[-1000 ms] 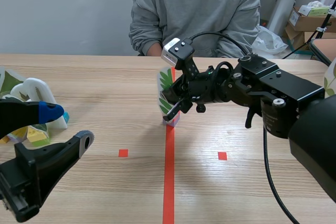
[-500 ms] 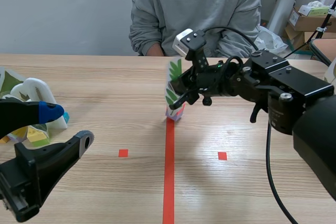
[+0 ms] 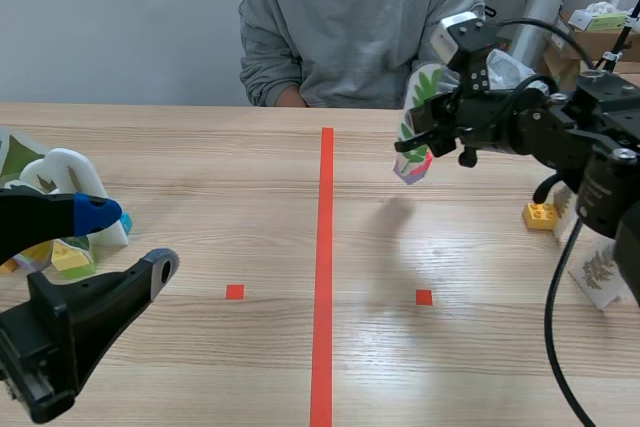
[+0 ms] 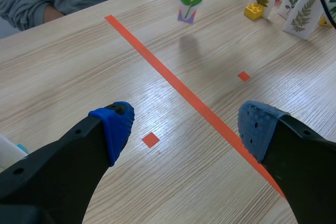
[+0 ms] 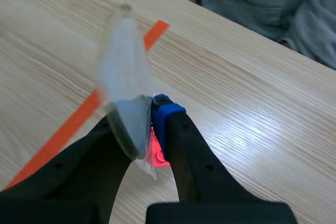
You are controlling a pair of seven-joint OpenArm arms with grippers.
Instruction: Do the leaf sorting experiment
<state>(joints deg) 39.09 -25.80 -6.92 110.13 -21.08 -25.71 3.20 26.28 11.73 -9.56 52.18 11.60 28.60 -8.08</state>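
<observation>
A: Entry one, nearest, seven o'clock?
B: Left gripper [image 3: 130, 242], low at the near edge. Hazard: slight, in my judgement; it is well apart from the work. Fingers spread wide, blue pads [image 4: 116, 124] bare, gripping nothing.

A: Entry two, nine o'clock?
B: Left-side cards [image 3: 60, 177], standing just beyond that gripper.

A: Entry three, mid-table?
B: Red tape line [image 3: 324, 247], running six to twelve along the table [image 3: 200, 157]. A mark only.

A: Entry four, one o'clock?
B: Right gripper [image 3: 415, 147] with the leaf card [image 3: 420, 122]. Hazard: the card is thin and glossy and is pinched low, near its coloured base. It could pivot or slide out if swung. At set-down it could topple, or knock the yellow brick [image 3: 539, 215] and the fern cards [image 3: 597, 272] near three o'clock. Fingers clamped on the card, which hangs roughly upright above the wood, right of the tape, its shadow below it.

A: Farthest?
B: Person [image 3: 350, 17], seated at twelve.
</observation>
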